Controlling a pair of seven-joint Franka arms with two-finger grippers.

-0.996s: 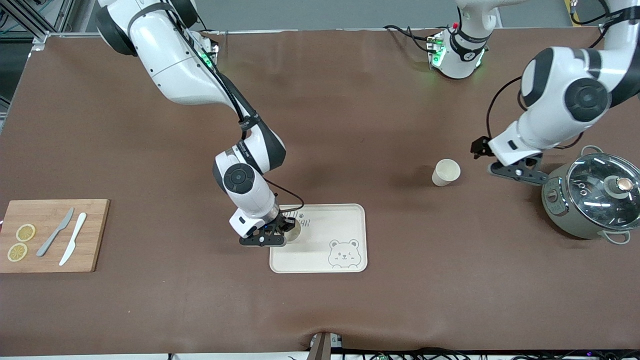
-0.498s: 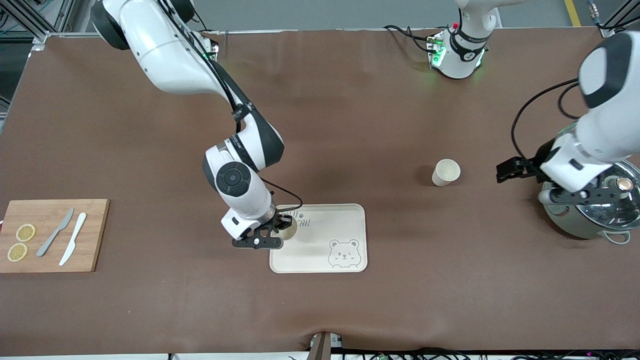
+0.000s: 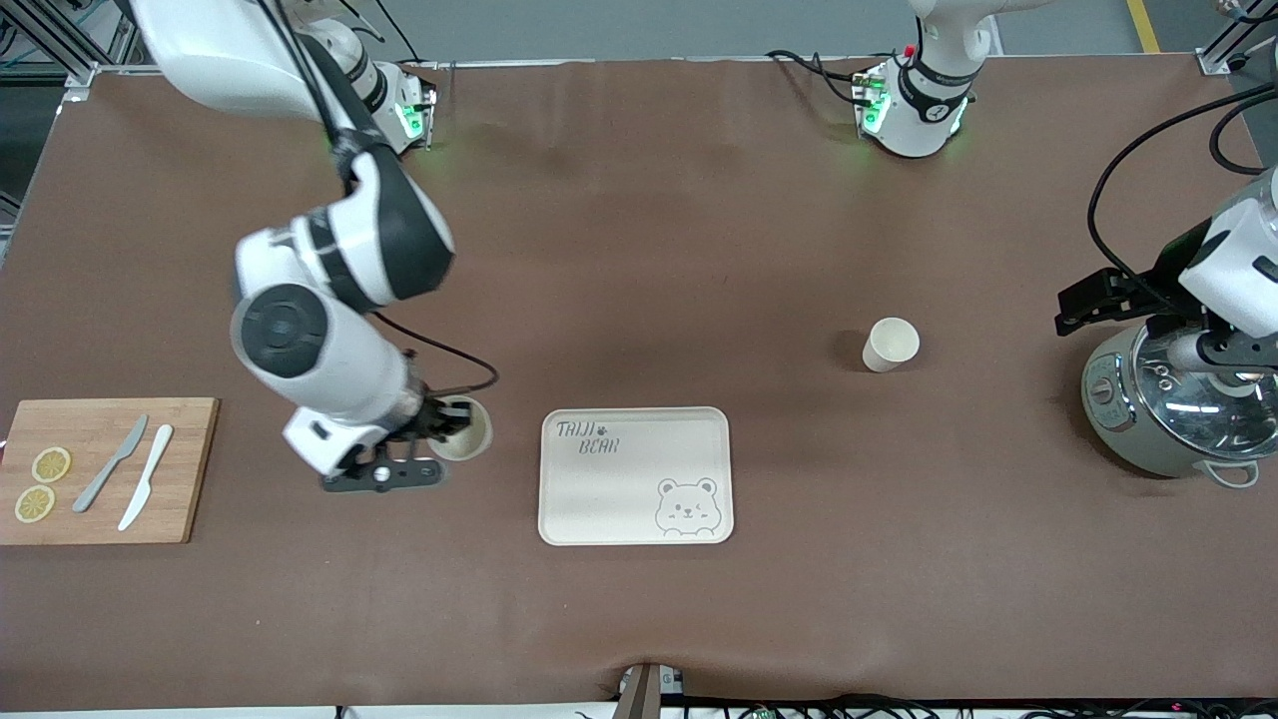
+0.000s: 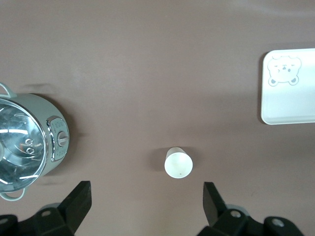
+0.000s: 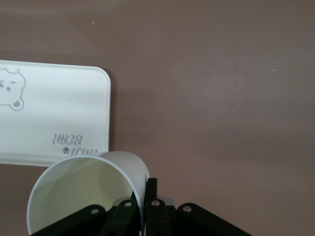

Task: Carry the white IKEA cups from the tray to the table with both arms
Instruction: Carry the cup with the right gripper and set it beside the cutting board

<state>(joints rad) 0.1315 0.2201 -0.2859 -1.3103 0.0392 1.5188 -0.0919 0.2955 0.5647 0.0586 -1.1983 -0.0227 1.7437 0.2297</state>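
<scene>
One white cup (image 3: 461, 427) hangs in my right gripper (image 3: 431, 424), which is shut on its rim. It is over the bare table between the bear tray (image 3: 629, 489) and the cutting board. In the right wrist view the cup (image 5: 83, 189) is pinched at its wall by my right gripper (image 5: 145, 196), and the tray (image 5: 49, 123) lies beside it. The second white cup (image 3: 890, 344) stands upright on the table toward the left arm's end; it also shows in the left wrist view (image 4: 177, 162). My left gripper (image 3: 1233, 355) is open and empty, up over the pot; its fingertips (image 4: 146, 196) are wide apart.
A grey-green pot with a glass lid (image 3: 1178, 399) stands at the left arm's end, also in the left wrist view (image 4: 24, 142). A wooden cutting board (image 3: 100, 499) with two knives and lemon slices lies at the right arm's end.
My right gripper has carried its cup off the tray toward the cutting board. My left gripper has drawn away from the standing cup and now hangs over the pot.
</scene>
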